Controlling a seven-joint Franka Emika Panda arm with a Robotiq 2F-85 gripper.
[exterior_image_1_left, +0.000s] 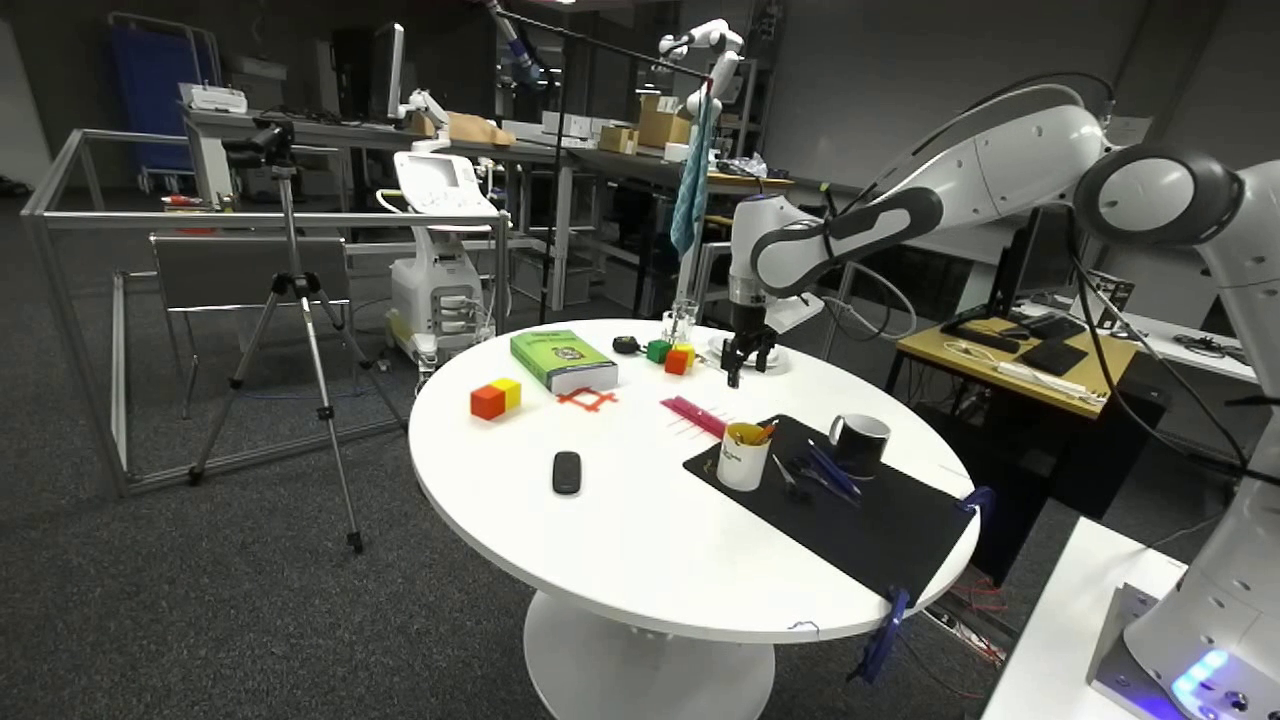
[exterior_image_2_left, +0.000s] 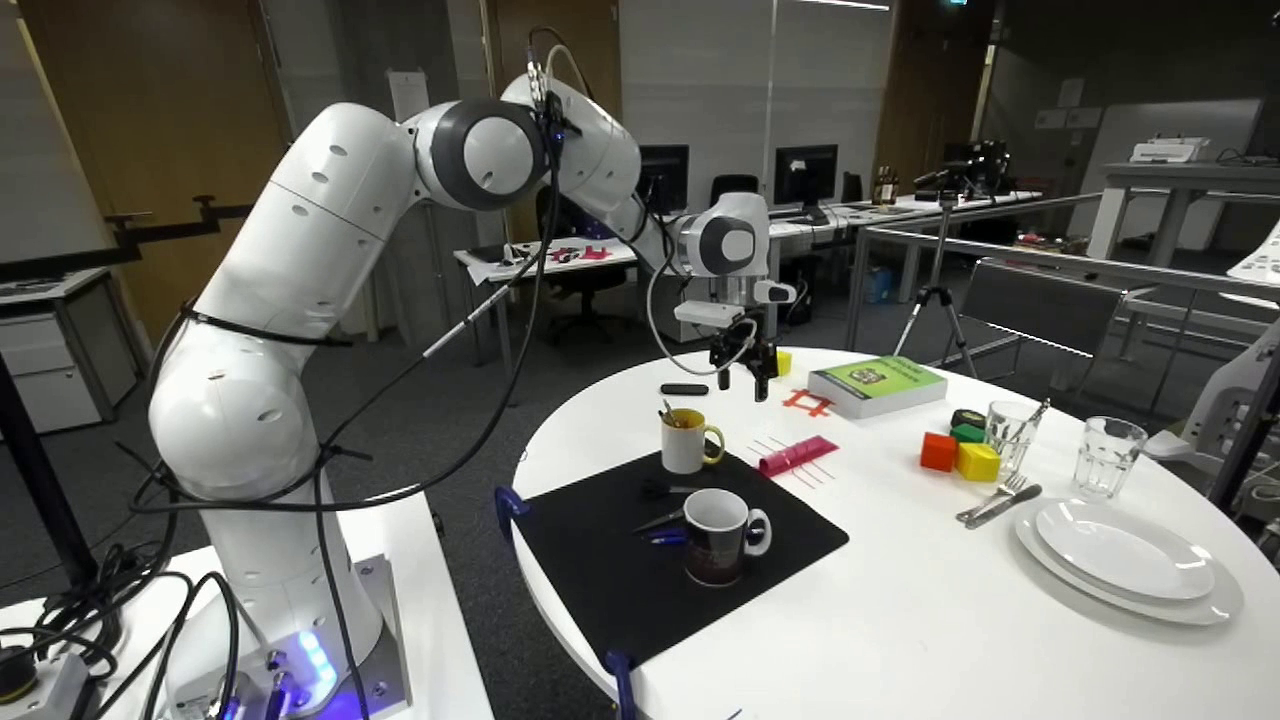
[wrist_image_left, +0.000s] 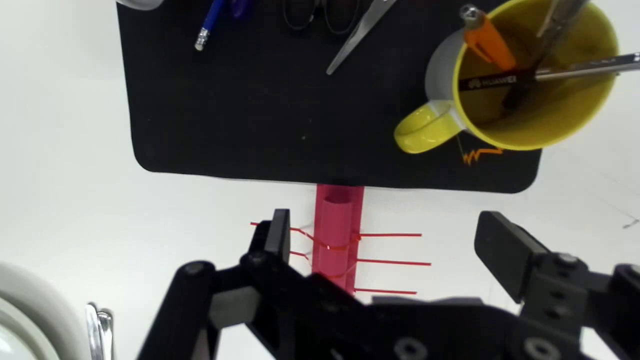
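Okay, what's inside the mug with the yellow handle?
The wrist view shows an orange pen, a black pen lettered HUAWEI and another dark, blurred item inside the mug. What may lie beneath them is covered or in shadow.

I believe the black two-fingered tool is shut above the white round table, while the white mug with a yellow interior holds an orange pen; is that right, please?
Not quite: the tool is open, as the wrist view shows its fingers standing apart. It is indeed above the table, and the yellow-lined mug does hold an orange pen.
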